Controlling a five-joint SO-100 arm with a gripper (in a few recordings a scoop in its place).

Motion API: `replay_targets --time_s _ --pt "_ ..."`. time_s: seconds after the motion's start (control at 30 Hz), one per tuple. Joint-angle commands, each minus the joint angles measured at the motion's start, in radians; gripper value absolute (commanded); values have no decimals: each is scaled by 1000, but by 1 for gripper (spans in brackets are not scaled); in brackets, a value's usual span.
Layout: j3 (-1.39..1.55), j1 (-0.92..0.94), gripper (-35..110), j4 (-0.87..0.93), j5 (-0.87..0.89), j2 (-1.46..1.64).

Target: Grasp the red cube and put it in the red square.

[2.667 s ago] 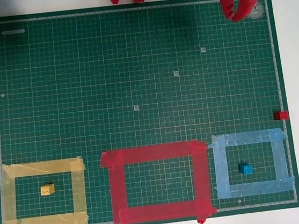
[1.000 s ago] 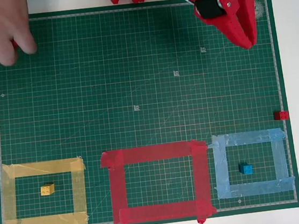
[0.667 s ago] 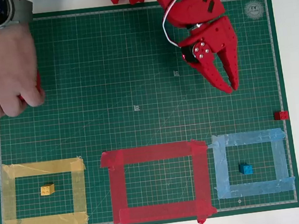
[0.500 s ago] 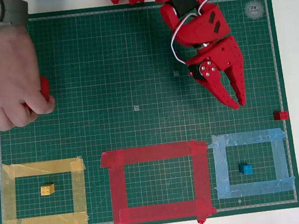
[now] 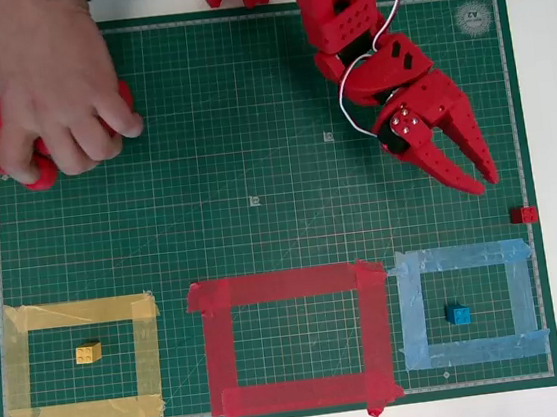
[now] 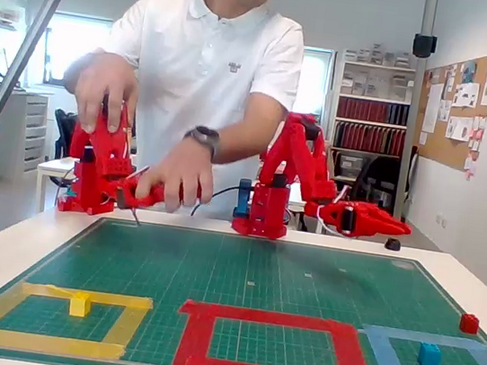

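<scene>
**Jaws apart above the mat, red cube at the right edge**

Jaws stand parted and hold nothing. We see the gripper in the overhead view over the right half of the green cutting mat, its two pointed fingers aimed toward the lower right. In the fixed view the gripper hangs well above the mat, fingers pointing right.

We find the red cube on the mat's right border, just above the upper right corner of the light blue tape outline, apart from the gripper. In the fixed view the red cube sits far right.

We note the red square at bottom centre, only green grid inside. The yellow cube lies in the yellow tape outline; the blue cube lies in the light blue one.
</scene>
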Motion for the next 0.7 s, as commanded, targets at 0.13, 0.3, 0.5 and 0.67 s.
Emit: replay_targets --time_s 0.13,0.3,0.5,0.67 --pt "-207 -77 7 -78 179 -259" --pt "-600 -103 7 21 178 -494" --pt "-669 -121 8 167 133 -506" --pt "-681 -127 12 261 72 -477"
